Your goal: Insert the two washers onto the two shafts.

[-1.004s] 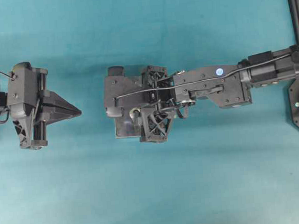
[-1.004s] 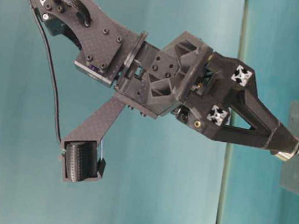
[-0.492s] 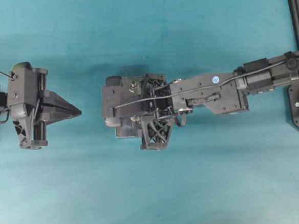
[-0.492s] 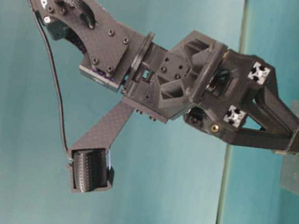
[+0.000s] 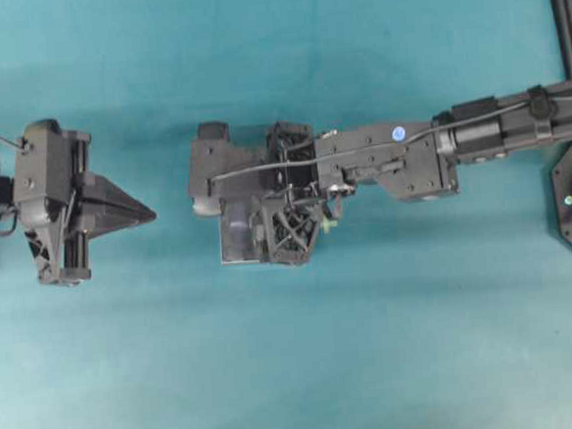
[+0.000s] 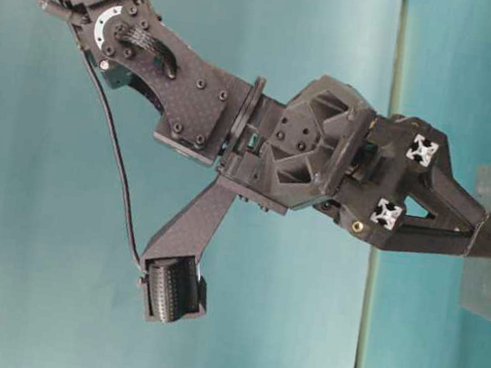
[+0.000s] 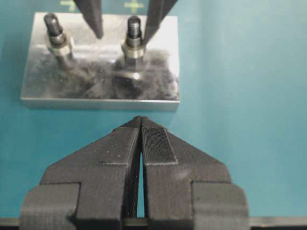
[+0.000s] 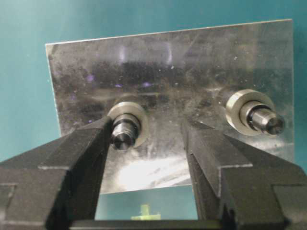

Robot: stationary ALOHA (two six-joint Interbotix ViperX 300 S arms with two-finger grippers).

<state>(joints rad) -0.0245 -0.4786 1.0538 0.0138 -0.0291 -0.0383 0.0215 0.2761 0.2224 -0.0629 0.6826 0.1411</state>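
A teal table (image 5: 297, 371) is seen from overhead with most of the metal base plate (image 5: 237, 240) hidden beneath the right arm (image 5: 400, 153), whose wrist camera shows the right gripper (image 8: 146, 143) spread open, its left finger touching the rim of the washer (image 8: 129, 115). The washer is seated around the shaft (image 8: 122, 135), which stands upright from the plate beside a second collared shaft (image 8: 261, 120). The left gripper (image 7: 140, 125), pressed closed on nothing, is parked well apart.

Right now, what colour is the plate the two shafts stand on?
Silvery bare metal, scuffed and smudged; the plate shows best in the right wrist view.
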